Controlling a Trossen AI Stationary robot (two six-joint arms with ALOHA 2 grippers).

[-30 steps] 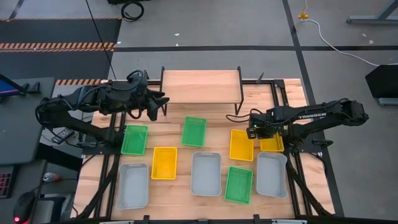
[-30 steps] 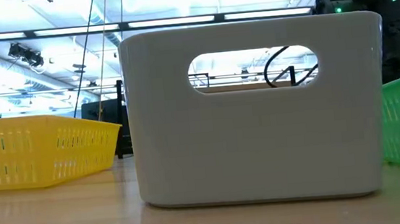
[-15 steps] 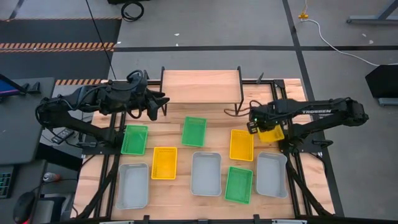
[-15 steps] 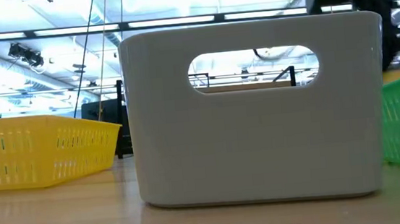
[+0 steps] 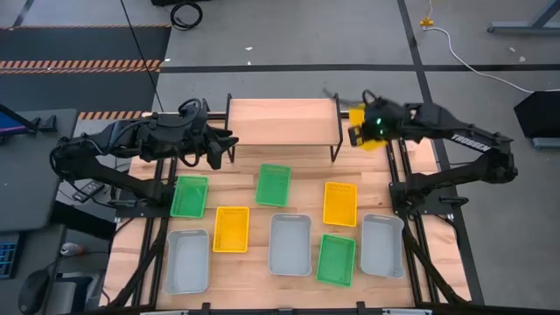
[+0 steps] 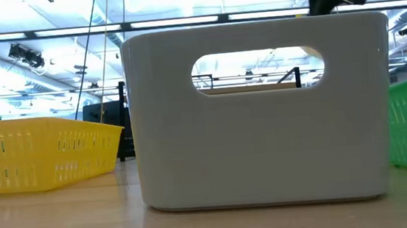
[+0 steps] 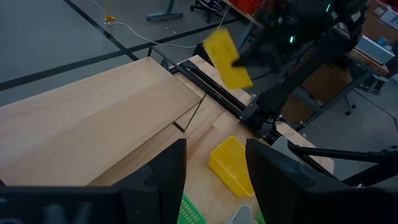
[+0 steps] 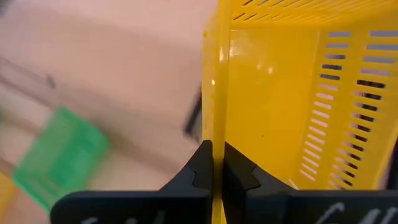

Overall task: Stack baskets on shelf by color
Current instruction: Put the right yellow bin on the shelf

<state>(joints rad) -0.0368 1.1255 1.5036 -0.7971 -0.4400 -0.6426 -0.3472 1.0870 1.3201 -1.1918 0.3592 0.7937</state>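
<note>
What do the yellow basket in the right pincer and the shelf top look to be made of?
Yellow perforated rectangular basket, clamped by the right pincer: probably moulded plastic, semi-glossy, with slotted walls and a light glint. Low shelf's plank top: pale wood with visible grain, matte; its thin black legs look metal.

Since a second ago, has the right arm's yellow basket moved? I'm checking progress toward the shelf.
Yes. In the high view the yellow basket, clamped in the right gripper, has left the table beside the grey basket and now hangs at the shelf's right end.

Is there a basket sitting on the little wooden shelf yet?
No, the light wooden plank shelf has a bare top; the right gripper holds a yellow perforated plastic basket beside it.
</note>
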